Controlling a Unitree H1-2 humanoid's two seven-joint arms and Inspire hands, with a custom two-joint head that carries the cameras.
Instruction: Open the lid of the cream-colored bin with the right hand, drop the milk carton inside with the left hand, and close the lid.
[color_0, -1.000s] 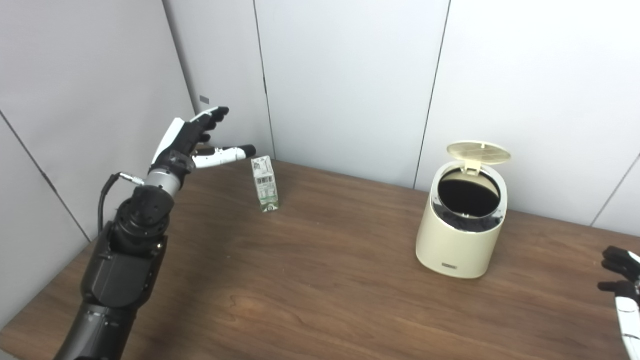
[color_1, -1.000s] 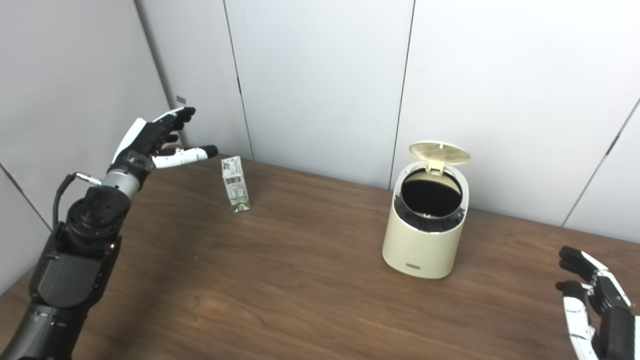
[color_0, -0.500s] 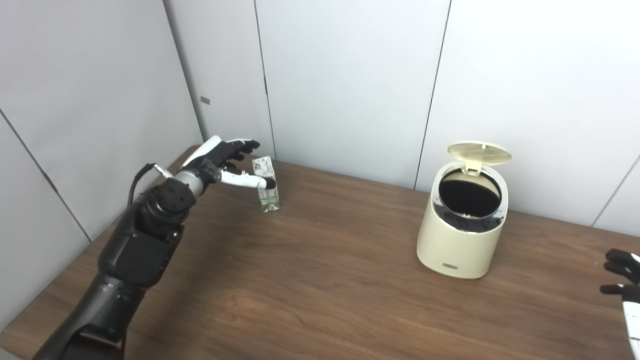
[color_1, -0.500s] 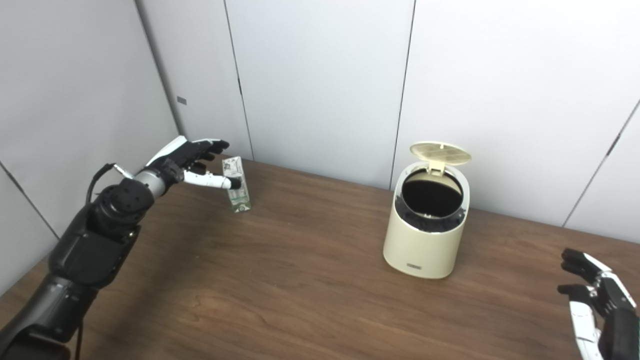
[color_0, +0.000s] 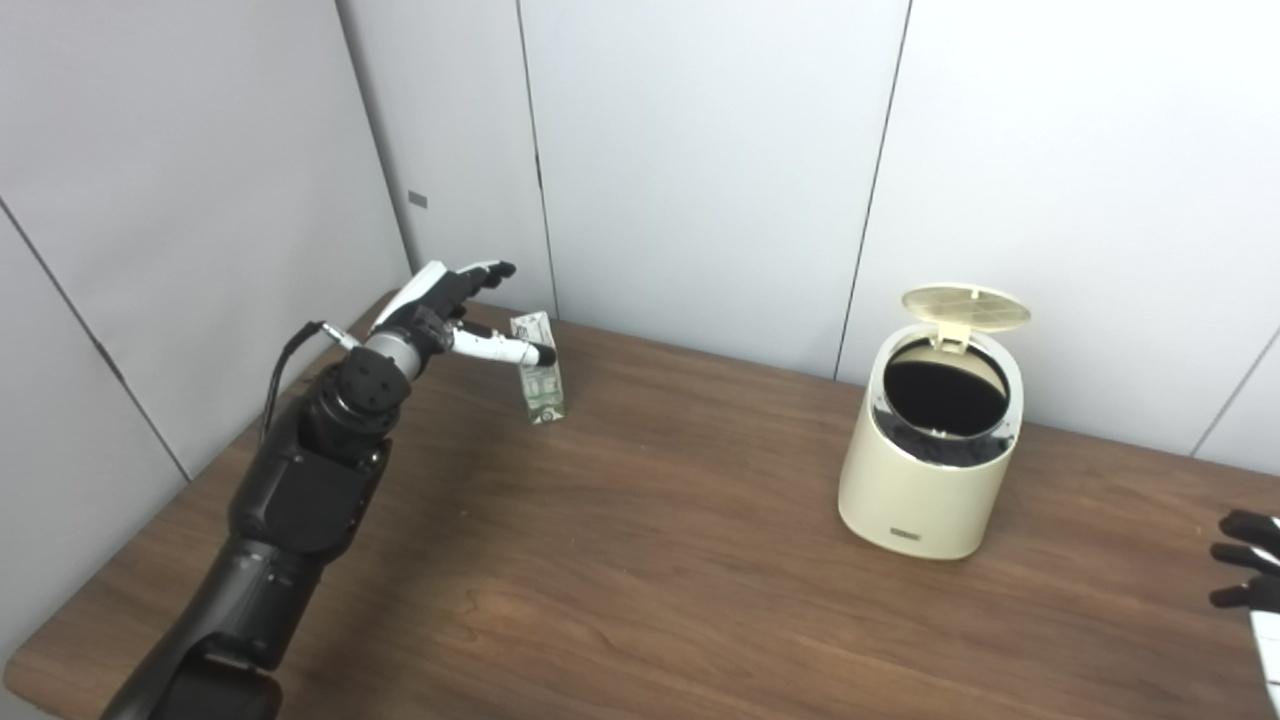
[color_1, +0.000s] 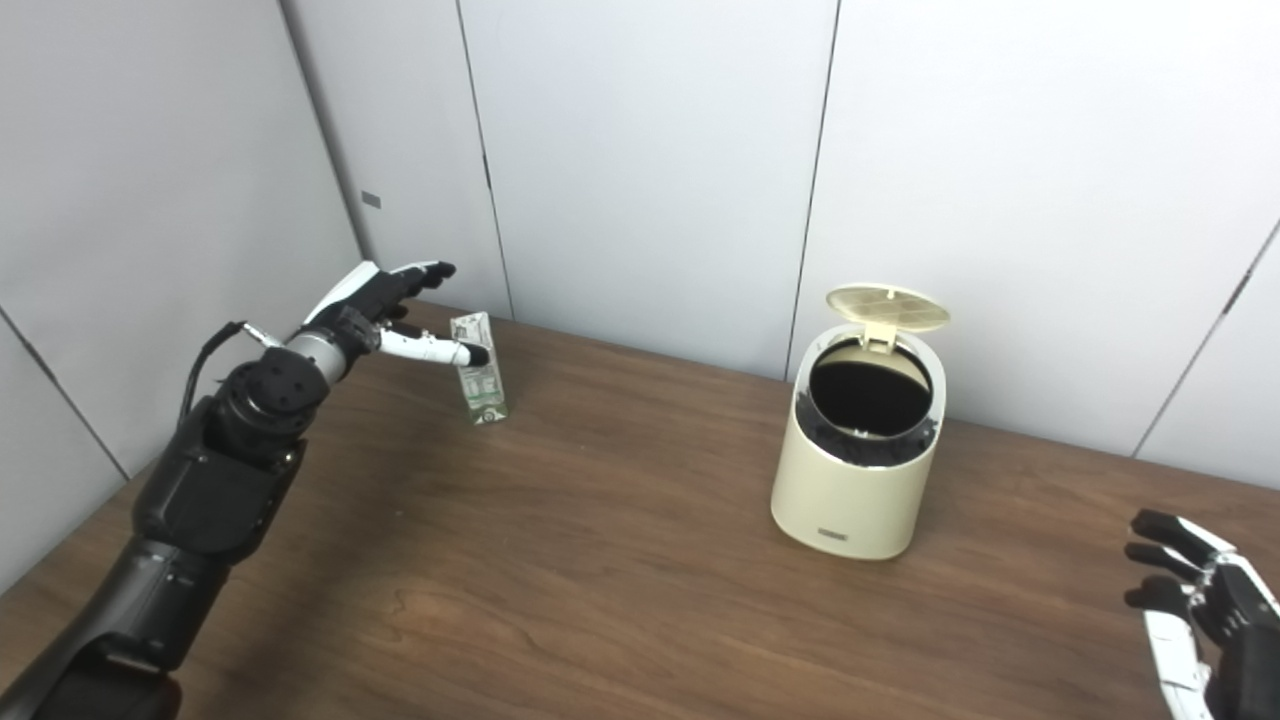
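Even bright light, soft shadows, perhaps slight blur.

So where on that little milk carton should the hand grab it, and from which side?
Probably around the flat side walls of the milk carton, below its flat top, coming in from the left where the left hand is. The carton stands upright, tall and narrow, so a low, level squeeze seems least likely to tip it.
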